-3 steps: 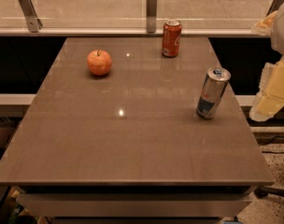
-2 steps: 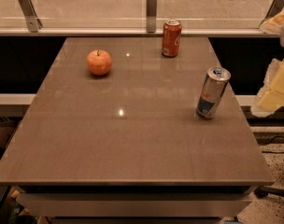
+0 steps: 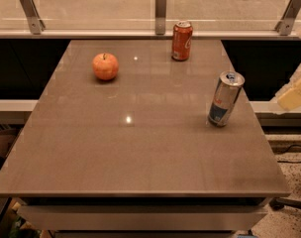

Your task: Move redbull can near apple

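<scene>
The redbull can (image 3: 225, 99), slim and silver with blue panels, stands upright near the table's right edge. The apple (image 3: 105, 66), round and orange-red with a short stem, sits at the far left of the table, well apart from the can. Only cream-coloured parts of my arm (image 3: 295, 90) show at the right edge of the camera view, off the table and right of the redbull can. The gripper itself is partly in view.
A shorter orange-red soda can (image 3: 181, 41) stands at the table's far edge, right of the apple. The brown table (image 3: 140, 148) ends at a glass barrier with metal posts (image 3: 161, 11) at the back. The floor drops away on the right.
The cream arm parts at the right edge have shifted further right, so less of them shows. The redbull can, the apple and the soda can have not moved.
</scene>
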